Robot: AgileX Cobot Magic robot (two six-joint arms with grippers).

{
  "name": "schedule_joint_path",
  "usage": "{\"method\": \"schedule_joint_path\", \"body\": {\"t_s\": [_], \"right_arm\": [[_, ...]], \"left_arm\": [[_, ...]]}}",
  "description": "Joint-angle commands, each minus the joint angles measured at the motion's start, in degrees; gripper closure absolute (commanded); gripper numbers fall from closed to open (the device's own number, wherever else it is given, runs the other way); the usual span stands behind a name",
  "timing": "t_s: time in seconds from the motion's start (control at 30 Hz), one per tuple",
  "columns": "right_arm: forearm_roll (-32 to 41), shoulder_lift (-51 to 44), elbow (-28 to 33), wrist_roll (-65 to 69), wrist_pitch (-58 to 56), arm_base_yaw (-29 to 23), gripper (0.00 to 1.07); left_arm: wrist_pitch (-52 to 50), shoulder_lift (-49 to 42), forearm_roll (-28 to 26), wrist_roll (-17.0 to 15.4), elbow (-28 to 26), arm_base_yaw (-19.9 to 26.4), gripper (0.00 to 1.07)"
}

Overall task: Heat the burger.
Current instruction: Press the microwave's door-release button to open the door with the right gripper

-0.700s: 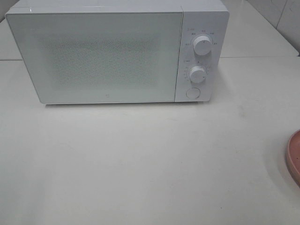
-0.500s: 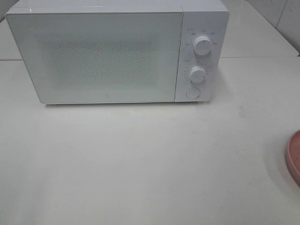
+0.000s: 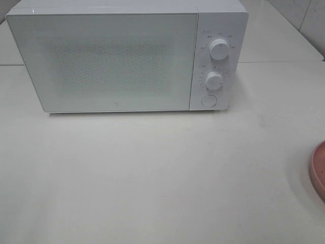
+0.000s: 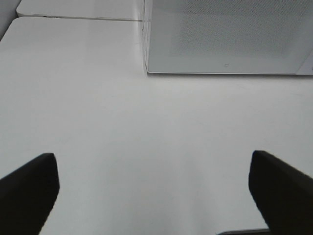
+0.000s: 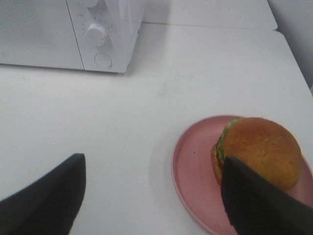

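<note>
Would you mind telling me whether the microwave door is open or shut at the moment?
Shut. The microwave door lies flush with the control panel, and the burger sits outside on its pink plate.

The burger (image 5: 259, 149) lies tipped on its side, bun top facing right, on a pink round plate (image 5: 193, 161). Its bun is round, domed and golden-brown, whole and unsquashed. A frill of green lettuce shows along one side of the bun, and the layers beyond that are too small to tell apart. The plate rests flat on the white table (image 5: 122, 127). In the high view it lies at about 4 o'clock from the microwave (image 3: 117, 61), well apart from it. Only the plate's rim shows there.
</note>
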State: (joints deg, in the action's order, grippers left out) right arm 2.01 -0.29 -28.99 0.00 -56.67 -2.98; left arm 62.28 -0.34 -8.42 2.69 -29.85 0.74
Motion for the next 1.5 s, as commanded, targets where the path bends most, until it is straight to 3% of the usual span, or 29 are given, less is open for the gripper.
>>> {"method": "schedule_joint_path", "body": {"t_s": [0.03,0.57,1.17,1.5], "right_arm": [[0.1,2.1,-1.5,-0.3,4.6,0.0,0.34],[0.3,12.7,-1.5,-0.3,19.0,0.0,0.34],[0.3,21.5,-1.4,-0.3,27.0,0.0,0.34],[0.2,26.3,6.0,-0.3,39.5,0.0,0.34]], "left_arm": [[-0.9,-1.3,-0.3,0.0,0.2,-0.3,0.09],[-0.9,-1.3,-0.3,0.0,0.2,-0.3,0.09],[-0.9,-1.3,-0.3,0.0,0.2,-0.3,0.09],[-0.9,-1.3,-0.3,0.0,0.2,-0.3,0.09]]}}
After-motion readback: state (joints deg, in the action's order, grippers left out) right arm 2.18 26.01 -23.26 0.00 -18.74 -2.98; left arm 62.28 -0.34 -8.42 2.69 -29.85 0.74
